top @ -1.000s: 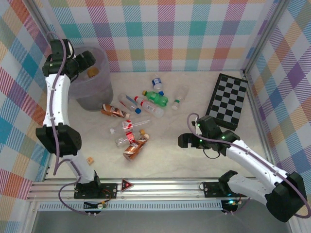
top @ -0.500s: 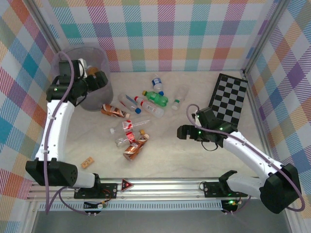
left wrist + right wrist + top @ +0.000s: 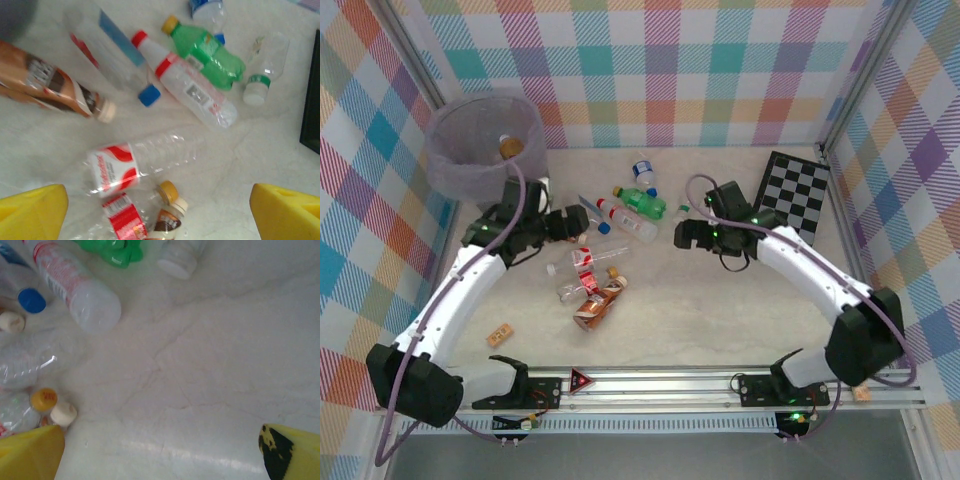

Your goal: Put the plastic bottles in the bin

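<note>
Your left gripper and right gripper gape empty; pinch the likely light, slippery, crushable red-labelled bottle mid-frame at its label.

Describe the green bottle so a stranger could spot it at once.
Start at the black-and-white checkerboard on the right and look left to the scatter of bottles. The green bottle lies on its side at the scatter's far edge, beside a clear red-capped bottle. It alone is green, with a yellow cap.
</note>
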Controlling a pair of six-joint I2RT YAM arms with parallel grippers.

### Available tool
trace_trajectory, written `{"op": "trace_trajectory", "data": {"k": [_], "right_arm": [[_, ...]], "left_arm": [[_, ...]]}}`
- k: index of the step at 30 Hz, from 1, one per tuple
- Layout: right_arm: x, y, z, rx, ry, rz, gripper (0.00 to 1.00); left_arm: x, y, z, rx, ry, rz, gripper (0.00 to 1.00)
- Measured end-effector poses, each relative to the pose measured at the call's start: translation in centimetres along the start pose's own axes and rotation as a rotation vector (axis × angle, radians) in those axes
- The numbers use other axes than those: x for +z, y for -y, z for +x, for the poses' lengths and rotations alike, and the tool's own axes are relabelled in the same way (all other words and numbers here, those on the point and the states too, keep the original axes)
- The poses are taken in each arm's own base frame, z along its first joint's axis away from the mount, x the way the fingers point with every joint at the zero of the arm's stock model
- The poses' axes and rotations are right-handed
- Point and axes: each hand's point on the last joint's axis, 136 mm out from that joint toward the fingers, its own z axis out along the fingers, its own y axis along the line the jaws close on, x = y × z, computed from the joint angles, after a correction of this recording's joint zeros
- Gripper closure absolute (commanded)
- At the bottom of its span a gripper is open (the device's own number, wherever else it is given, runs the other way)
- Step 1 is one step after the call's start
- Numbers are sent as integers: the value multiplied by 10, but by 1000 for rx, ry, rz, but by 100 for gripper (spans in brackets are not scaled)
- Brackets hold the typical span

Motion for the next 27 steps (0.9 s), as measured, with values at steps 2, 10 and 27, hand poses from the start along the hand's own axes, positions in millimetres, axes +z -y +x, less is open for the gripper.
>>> {"op": "trace_trajectory", "data": {"k": [2, 10, 27], "right_arm": [[12, -1, -12, 11, -14, 24, 1], [75, 6, -50, 121, -71, 118, 0], [153, 26, -84, 265, -104, 172, 29]], "left_arm": [[14, -3, 22, -32, -35, 13, 6], [23, -17, 71, -161, -68, 36, 6], [0, -8, 65, -212, 12, 103, 6]]}}
